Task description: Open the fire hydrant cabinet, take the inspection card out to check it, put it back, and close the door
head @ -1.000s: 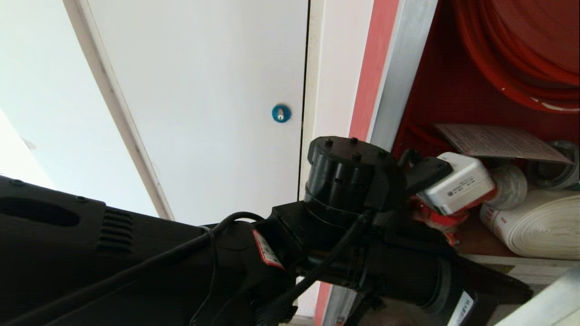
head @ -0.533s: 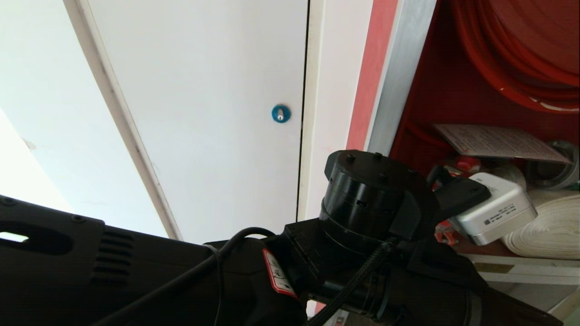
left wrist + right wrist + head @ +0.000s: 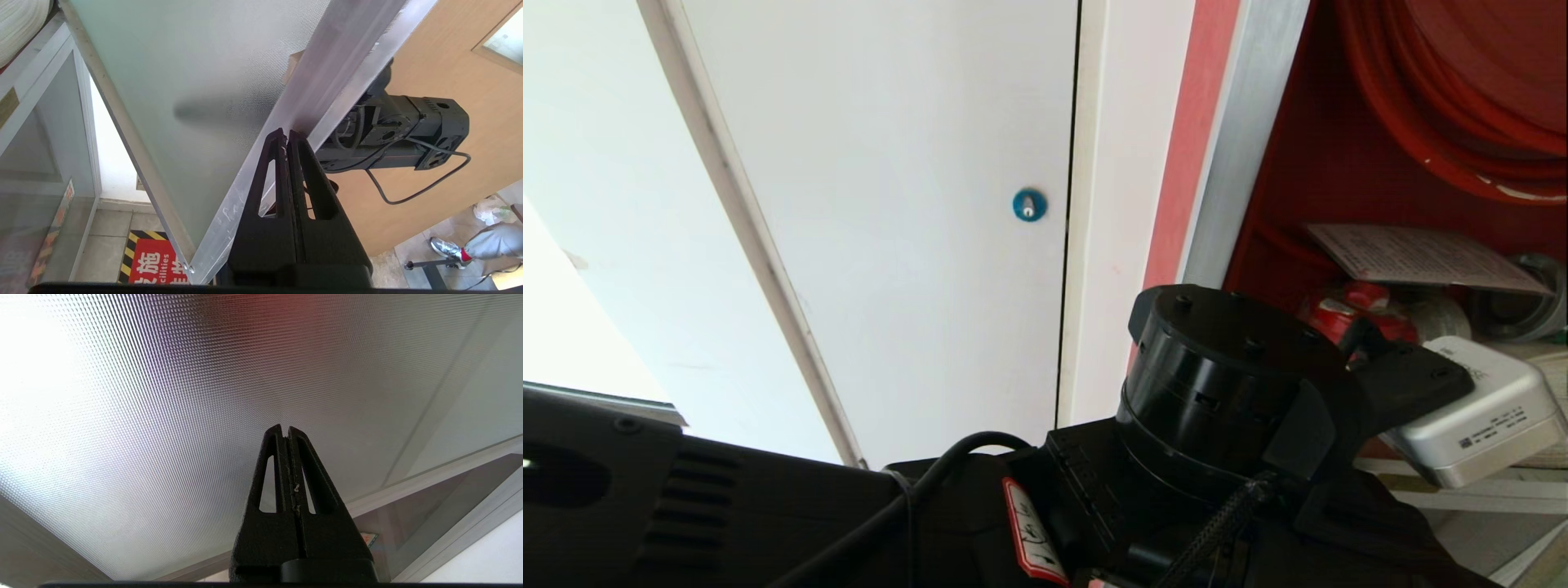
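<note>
The door stands open: frosted glass in a grey aluminium frame, judged stiff, fairly heavy and breakable, so any force belongs on the metal frame, not the pane. The left claw is clenched and empty, its tips at the frame's edge strip. The right claw is likewise clenched, holding nothing, close before patterned glass. Inside the cabinet the inspection card lies tilted over the red valve, below the hose reel. It is judged light, limp and easily creased, best pinched at its free near edge. Room around it is tight: reel above, valve and rolled hose beneath, frame post beside.
</note>
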Robot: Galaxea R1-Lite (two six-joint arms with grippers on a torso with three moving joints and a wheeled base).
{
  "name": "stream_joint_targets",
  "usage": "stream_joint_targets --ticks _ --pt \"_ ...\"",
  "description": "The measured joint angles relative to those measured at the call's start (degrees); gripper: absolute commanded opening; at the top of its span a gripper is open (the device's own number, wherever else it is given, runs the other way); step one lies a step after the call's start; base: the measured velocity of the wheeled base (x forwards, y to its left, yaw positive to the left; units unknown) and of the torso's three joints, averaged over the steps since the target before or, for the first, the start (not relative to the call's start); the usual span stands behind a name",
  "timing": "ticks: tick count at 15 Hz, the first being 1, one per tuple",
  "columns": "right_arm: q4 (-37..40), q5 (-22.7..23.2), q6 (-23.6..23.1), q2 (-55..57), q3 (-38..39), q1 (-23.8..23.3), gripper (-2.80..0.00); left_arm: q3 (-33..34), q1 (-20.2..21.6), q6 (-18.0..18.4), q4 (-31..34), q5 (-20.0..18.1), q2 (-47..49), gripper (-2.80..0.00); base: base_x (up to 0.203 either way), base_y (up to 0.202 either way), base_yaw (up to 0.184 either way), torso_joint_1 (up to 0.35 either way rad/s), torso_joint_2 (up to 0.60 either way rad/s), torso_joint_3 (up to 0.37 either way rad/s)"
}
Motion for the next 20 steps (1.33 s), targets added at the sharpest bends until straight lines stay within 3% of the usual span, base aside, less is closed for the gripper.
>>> stream_joint_targets --ticks 7,11,15,20 --pt "-0.02 0.0 0.0 0.0 -0.02 0.0 -2.8 0.87 2.1 0.07 -0.08 0.16 0.15 -2.8 0.0 0.0 0.0 0.0 0.0 0.0" --pt "0.0 0.02 0.0 0.0 0.0 0.05 -2.8 3.37 8.35 0.26 -0.16 0.17 -0.02 -2.8 0.0 0.0 0.0 0.0 0.0 0.0" --pt "-0.02 0.0 0.0 0.0 0.0 -0.01 -2.8 11.7 17.08 1.56 -0.19 0.17 -3.6 -2.8 0.0 0.0 0.0 0.0 0.0 0.0" --pt "0.0 0.0 0.0 0.0 0.0 0.05 -2.8 27.91 26.97 6.72 -0.19 0.44 -14.23 -2.8 0.0 0.0 0.0 0.0 0.0 0.0"
